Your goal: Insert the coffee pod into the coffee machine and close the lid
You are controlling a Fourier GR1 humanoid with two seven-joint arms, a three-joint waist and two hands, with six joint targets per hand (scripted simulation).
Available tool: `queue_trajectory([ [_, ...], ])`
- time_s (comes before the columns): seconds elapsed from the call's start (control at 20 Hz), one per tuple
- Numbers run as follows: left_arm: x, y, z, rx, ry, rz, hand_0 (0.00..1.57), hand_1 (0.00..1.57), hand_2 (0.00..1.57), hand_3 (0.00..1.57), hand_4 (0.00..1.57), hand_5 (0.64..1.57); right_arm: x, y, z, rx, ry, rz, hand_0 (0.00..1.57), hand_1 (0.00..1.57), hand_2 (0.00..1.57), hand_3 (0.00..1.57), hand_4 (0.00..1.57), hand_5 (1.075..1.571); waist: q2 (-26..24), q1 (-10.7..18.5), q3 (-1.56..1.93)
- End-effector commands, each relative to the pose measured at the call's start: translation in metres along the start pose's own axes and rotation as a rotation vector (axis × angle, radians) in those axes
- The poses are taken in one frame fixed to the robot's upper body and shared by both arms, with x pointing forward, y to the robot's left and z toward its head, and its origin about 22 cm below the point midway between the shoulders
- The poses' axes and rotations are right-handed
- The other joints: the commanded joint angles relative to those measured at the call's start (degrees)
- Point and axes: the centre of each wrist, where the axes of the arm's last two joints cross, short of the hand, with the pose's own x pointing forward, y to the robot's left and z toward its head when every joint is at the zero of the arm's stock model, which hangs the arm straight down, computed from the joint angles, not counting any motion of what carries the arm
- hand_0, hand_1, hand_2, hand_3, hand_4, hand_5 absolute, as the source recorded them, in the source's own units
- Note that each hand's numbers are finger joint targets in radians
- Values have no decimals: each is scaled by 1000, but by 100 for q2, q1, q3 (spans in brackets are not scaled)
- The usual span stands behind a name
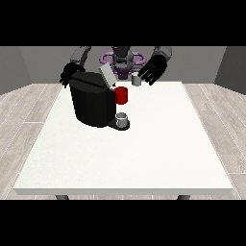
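A black coffee machine [91, 103] stands on the left half of the white table [144, 153]. Its grey lid [106, 74] is tilted up and open. A red part [121, 95] shows at its front, above a small grey cup [123, 118] on the drip tray. The small grey coffee pod [136, 81] is near the table's far edge, right of the lid. The hand at the view's right [153, 69] hovers with spread fingers just right of the pod; whether it touches the pod I cannot tell. The hand at the view's left [68, 74] is partly hidden behind the machine's top corner.
The table's far edge runs just behind the machine and the pod. The robot's torso [122, 60] is behind it. White tabletop stretches in front of and to the right of the machine.
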Motion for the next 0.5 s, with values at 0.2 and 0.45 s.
queue_trajectory([
  [0.2,-4,21,-1,61,-28,-2,1284,1284,1340,1276,519,1571,21,9,0,26,-61,1,0,0,0,0,483,1571,344,-342,-2],
  [0.45,32,68,-13,82,-10,-33,1262,1262,1297,1237,494,1571,22,24,0,44,-71,19,0,0,0,0,519,1571,375,-506,0],
])
